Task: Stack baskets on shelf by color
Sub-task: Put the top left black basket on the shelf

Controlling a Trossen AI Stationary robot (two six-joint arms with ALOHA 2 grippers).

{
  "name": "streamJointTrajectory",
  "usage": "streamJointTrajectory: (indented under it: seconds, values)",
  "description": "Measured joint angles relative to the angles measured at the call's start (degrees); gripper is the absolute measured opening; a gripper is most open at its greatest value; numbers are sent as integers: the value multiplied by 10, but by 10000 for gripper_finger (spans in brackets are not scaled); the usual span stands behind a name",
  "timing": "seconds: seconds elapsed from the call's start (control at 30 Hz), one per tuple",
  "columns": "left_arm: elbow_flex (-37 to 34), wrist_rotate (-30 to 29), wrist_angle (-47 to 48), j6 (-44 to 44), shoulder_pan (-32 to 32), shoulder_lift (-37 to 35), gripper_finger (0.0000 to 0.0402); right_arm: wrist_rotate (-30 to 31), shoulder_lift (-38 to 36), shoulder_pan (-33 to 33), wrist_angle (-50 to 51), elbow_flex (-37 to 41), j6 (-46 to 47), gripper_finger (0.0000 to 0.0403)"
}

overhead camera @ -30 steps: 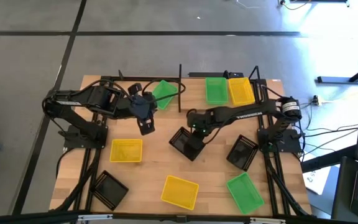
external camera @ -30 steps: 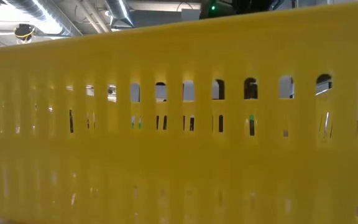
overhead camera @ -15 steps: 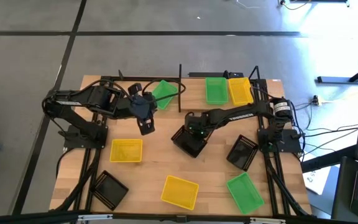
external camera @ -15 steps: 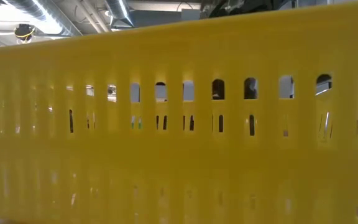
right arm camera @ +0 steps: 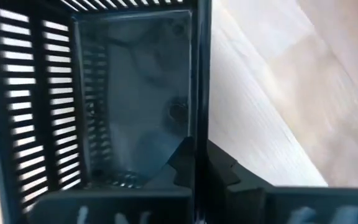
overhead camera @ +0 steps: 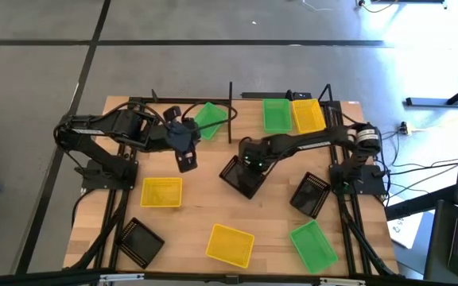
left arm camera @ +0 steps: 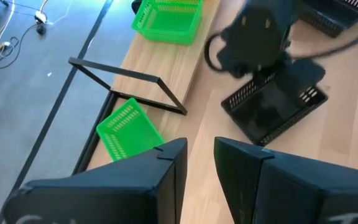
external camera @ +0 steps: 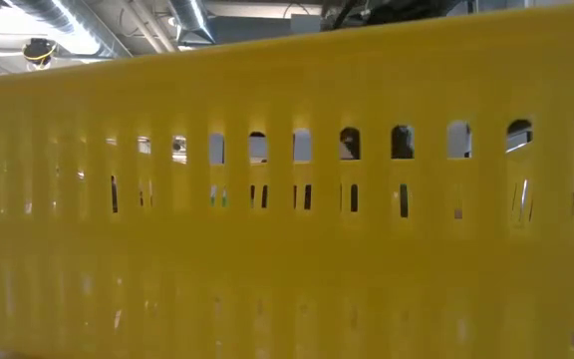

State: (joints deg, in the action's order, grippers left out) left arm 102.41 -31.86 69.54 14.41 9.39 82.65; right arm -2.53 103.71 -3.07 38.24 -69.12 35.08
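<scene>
My right arm has its jaws pinching the wall of a black basket at the middle of the bench.

On the bench (overhead camera: 197,208) I see the shelf (overhead camera: 249,119) along the far edge, with one green basket (overhead camera: 276,114) and one yellow basket (overhead camera: 308,116) side by side at its right end, and another green basket (overhead camera: 211,118) tilted near its left part. The right gripper (right arm camera: 194,163) is pressed on one wall of the black basket (overhead camera: 241,175), one finger inside and one outside. The left gripper (left arm camera: 199,163) hangs above the bench left of centre, its jaws spread a little and holding nothing. More baskets lie on the near half: yellow (overhead camera: 161,192), black (overhead camera: 141,241), yellow (overhead camera: 230,245), green (overhead camera: 313,245), black (overhead camera: 310,194). In the low view a yellow wall (external camera: 287,199) fills nearly everything.
</scene>
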Motion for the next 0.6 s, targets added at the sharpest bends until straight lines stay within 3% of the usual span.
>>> streamJointTrajectory:
  seconds: [0.17,0.3,0.6]
  values:
    - [0,0,21,0,3,0,74,3,-64,10,37,0,70,2]
    - [0,0,21,-18,6,0,72,39,-129,22,63,0,127,2]
    - [0,-2,20,-45,5,0,73,211,-249,29,135,0,233,2]
